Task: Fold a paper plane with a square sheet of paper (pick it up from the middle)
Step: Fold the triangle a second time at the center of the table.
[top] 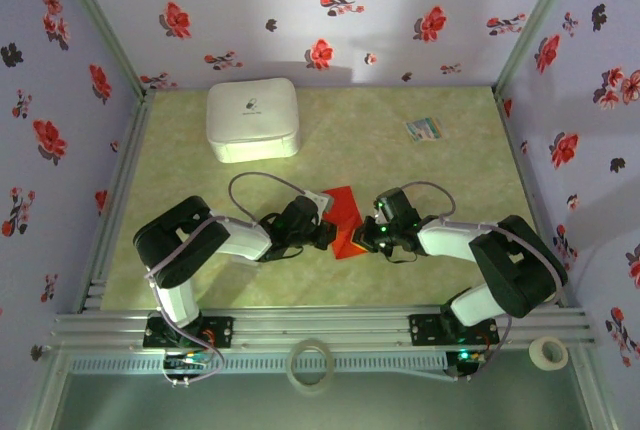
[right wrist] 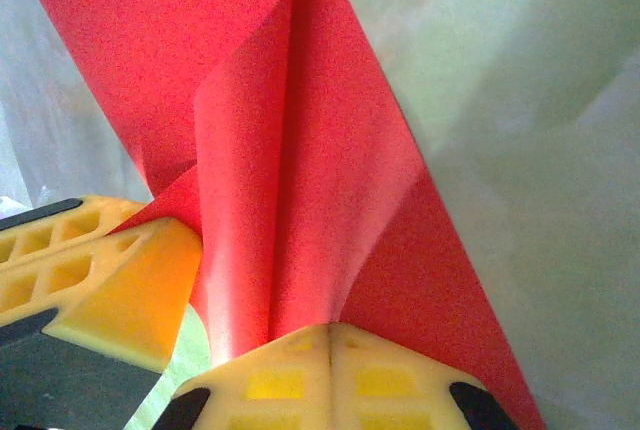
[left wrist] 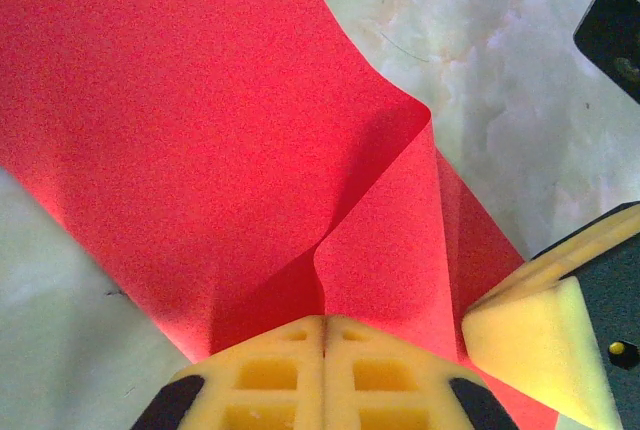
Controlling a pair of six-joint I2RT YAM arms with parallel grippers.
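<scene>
Left gripper (left wrist: 323, 325) is clamped tight on the middle part of the square sheet of paper (left wrist: 200, 100), and the right gripper (right wrist: 328, 335) is pinched shut on the same red sheet just beside it, the two sets of pads nearly meeting. I hold it from both sides so the paper bows up into a soft ridge between the pinches rather than lying flat; I judge that ridge is where the crease should form. The sheet sits mid-worktop (top: 420, 270) between the arms, partly lifted, well apart from the white box (top: 252, 118). No sharp fold looks set yet.
</scene>
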